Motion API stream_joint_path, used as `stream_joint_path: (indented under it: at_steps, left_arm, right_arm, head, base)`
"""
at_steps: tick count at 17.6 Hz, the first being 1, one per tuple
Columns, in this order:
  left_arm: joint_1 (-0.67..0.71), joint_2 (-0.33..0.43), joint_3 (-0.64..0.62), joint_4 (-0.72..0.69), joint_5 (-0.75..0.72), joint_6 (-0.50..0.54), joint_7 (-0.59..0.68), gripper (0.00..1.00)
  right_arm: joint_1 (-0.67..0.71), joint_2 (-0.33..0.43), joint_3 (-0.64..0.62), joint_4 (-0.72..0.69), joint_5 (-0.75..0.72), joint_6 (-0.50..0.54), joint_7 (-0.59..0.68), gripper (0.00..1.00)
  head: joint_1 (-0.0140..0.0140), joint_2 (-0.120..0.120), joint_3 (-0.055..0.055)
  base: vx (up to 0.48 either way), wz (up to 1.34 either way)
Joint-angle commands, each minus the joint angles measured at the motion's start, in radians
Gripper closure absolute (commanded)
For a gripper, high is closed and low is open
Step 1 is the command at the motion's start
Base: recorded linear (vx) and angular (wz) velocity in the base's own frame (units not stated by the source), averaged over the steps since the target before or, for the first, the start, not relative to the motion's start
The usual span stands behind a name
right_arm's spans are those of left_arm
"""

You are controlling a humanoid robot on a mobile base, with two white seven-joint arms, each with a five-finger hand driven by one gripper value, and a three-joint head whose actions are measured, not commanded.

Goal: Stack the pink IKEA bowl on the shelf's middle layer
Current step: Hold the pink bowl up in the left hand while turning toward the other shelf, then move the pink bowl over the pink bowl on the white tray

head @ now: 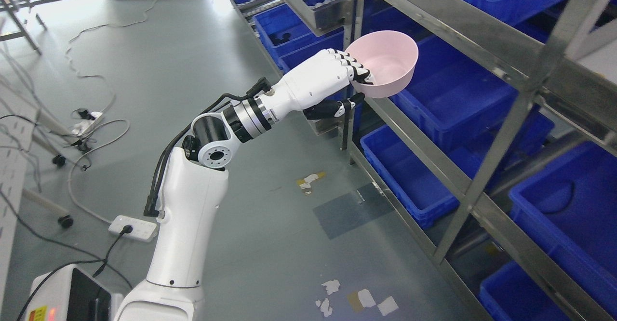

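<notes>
I am pinching the bowl (385, 63) by its near rim with my left hand (337, 77), fingers inside and thumb beneath, keeping it level at the shelf (434, 27) edge so it can slide onto the middle layer.

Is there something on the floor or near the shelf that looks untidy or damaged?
Yes. Torn tape scraps lie on the floor, and loose cables trail across it at the left. The pink bowl in the left hand looks intact.
</notes>
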Motion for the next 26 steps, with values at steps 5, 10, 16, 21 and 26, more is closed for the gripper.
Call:
stream_joint_path:
  at_steps: [5, 10, 16, 21, 26]
  left_arm:
    - [-0.122, 0.017, -0.017, 0.008, 0.039, 0.001, -0.011, 0.98]
    - [-0.243, 0.017, 0.037, 0.102, -0.022, 0.004, -0.023, 0.98]
    - [-0.346, 0.017, 0.037, 0.177, -0.086, 0.103, -0.023, 0.98]
    - [-0.407, 0.017, 0.026, 0.258, -0.129, 0.157, -0.026, 0.97]
    - [-0.345, 0.017, 0.023, 0.257, -0.175, 0.176, -0.084, 0.97]
  right_arm:
    - [0.021, -0.017, 0.000, -0.017, 0.000, 0.000, -0.001, 0.00]
    - [0.021, -0.017, 0.000, -0.017, 0.000, 0.000, -0.001, 0.00]
    - [0.021, -0.017, 0.000, -0.017, 0.000, 0.000, -0.001, 0.00]
    - [0.021, -0.017, 0.000, -0.017, 0.000, 0.000, -0.001, 0.00]
    - [0.021, -0.017, 0.000, -0.017, 0.000, 0.000, -0.001, 0.00]
  head:
    - [0.0000, 0.000, 0.000]
    - [0.0000, 0.000, 0.000]
    - [0.0000, 0.000, 0.000]
    - [0.0000, 0.000, 0.000]
    - [0.0000, 0.000, 0.000]
  base:
    - [-0.031, -0.78]
    - [-0.018, -0.72]
    - [-0.003, -0.69]
    - [-0.001, -0.59]
    - [0.012, -0.50]
